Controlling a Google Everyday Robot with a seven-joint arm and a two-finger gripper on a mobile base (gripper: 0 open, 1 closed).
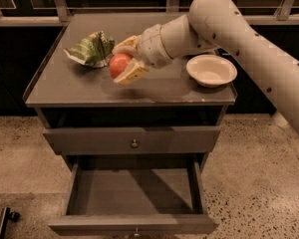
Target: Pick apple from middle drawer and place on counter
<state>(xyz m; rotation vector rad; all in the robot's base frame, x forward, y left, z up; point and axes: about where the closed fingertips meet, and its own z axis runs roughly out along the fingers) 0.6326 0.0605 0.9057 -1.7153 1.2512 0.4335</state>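
**Grey top awaits the apple**

Grey counter [79, 91] is the goal, and the middle drawer [134, 190] below it stands open. Just left of centre, the gripper [123, 62] pinches the apple [117, 66] low over the surface. The placing step seems in hand; next, lower and release.

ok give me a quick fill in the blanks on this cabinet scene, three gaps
The middle drawer is pulled ____.
The drawer above it is ____.
The hand grips the apple over the counter, between a green bag and a ____ bowl.
Missing words: open; closed; white.
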